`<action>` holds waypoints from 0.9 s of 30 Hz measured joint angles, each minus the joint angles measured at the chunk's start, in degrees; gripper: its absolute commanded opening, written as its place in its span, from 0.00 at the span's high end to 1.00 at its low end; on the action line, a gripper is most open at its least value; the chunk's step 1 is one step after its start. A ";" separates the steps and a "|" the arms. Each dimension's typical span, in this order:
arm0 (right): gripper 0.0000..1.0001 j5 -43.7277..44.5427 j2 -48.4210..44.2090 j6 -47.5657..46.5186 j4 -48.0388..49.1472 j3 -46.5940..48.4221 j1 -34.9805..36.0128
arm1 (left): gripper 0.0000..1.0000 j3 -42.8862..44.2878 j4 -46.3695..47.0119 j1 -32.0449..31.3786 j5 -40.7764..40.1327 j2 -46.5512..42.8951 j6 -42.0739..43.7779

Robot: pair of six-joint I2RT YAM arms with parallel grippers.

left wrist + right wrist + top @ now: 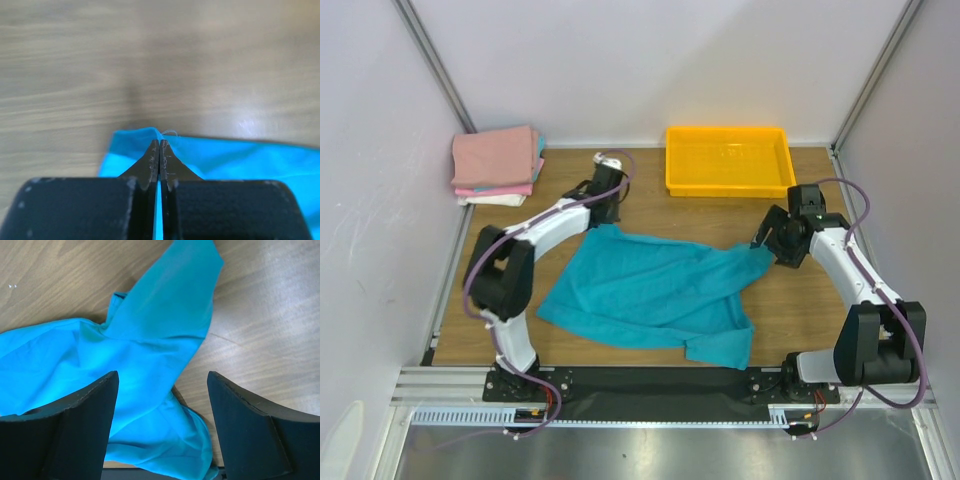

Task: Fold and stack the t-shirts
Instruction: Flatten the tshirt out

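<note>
The teal tee (650, 290) lay unfolded and rumpled across the middle of the table (800, 310). The right gripper (767, 243) was positioned over the tee's right end, jaws spread wide, with cloth visible below the gap but not gripped. The left gripper (604, 218) was pressed together on the tee's far-left corner, pinching its edge. Beyond, the stack (498, 165) of folded pink and white tees sat in the far-left corner. The yellow tray (730, 188) stood at the far edge, right of centre.
</note>
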 measured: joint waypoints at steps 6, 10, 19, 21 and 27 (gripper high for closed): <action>0.23 -1.14 2.45 -0.61 1.77 0.94 -0.04 | 1.00 -4.24 4.02 5.70 -4.98 -9.46 -8.20; 0.23 -1.64 3.56 -0.81 2.84 1.92 -0.04 | 0.79 -7.08 6.25 10.51 -4.87 -9.49 -13.79; 0.22 -2.84 7.85 -1.33 5.11 4.35 -0.09 | 0.22 -8.79 8.79 13.46 -3.78 -6.16 -14.53; 0.21 -2.95 8.63 -1.55 5.44 4.35 -0.09 | 0.19 -8.87 8.87 13.40 -3.74 -6.93 -14.25; 0.24 -2.60 11.32 -2.40 7.08 4.35 -0.09 | 0.18 -15.69 10.43 13.03 -0.33 -16.52 -13.35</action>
